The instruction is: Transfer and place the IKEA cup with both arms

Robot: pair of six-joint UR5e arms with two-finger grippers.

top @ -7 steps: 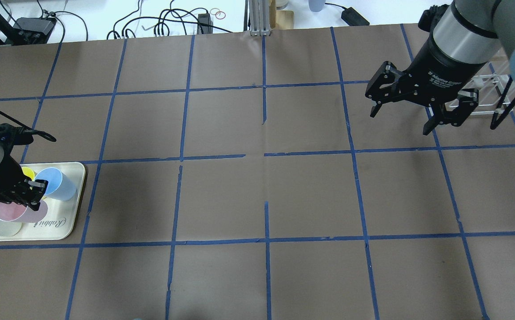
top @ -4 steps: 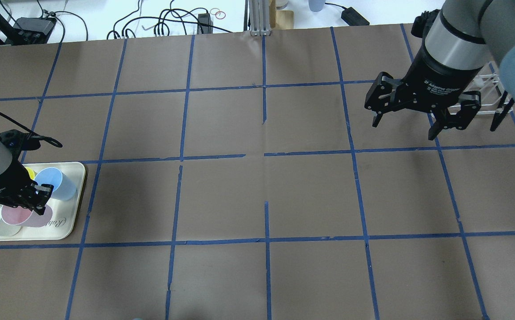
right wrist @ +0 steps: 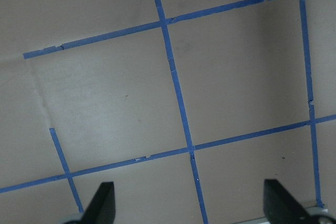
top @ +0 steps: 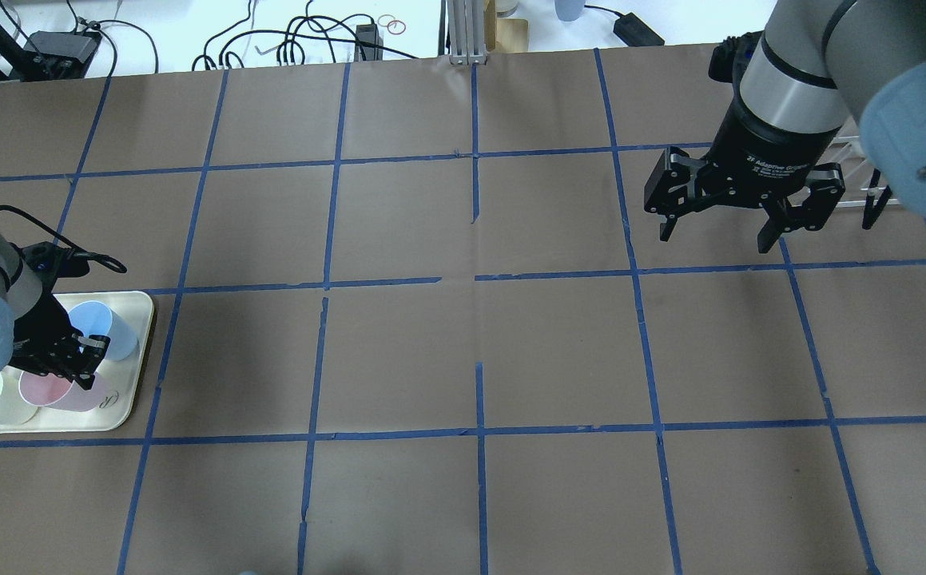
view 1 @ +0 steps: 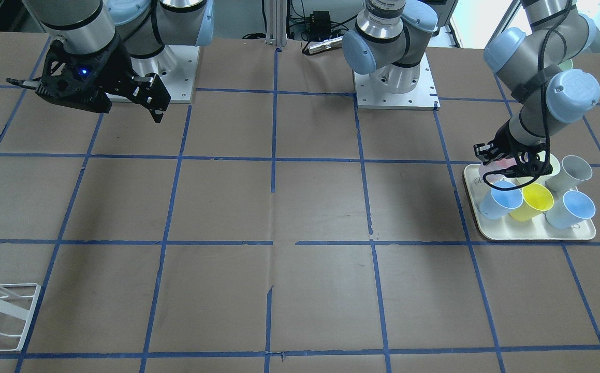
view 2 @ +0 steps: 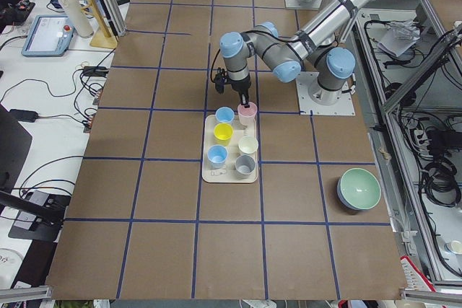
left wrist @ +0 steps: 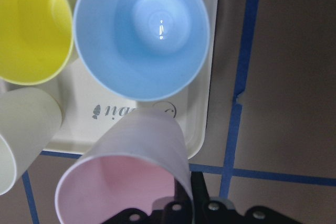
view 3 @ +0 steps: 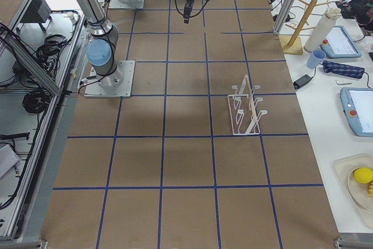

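The pale pink IKEA cup (left wrist: 126, 177) is tilted, its rim between my left gripper's jaws at the bottom of the left wrist view. In the overhead view the left gripper (top: 71, 361) is shut on the pink cup (top: 43, 389) over the near corner of the cream tray (top: 123, 409). The exterior left view shows the pink cup (view 2: 247, 112) held at the tray's far end. My right gripper (top: 710, 231) is open and empty, high above the brown table on the right; its view (right wrist: 191, 203) shows only bare paper and blue tape.
On the tray are a light blue cup (top: 107, 331), a yellow cup (view 1: 535, 199), another blue cup (view 1: 571, 210) and cream-white cups (view 1: 571, 173). A white wire rack (view 3: 245, 109) stands on the right arm's side. A green bowl (view 2: 359, 189) sits near the left end.
My left gripper has moved down toward the tray, carrying the pink cup with it. My right arm has only turned a little, its gripper still open.
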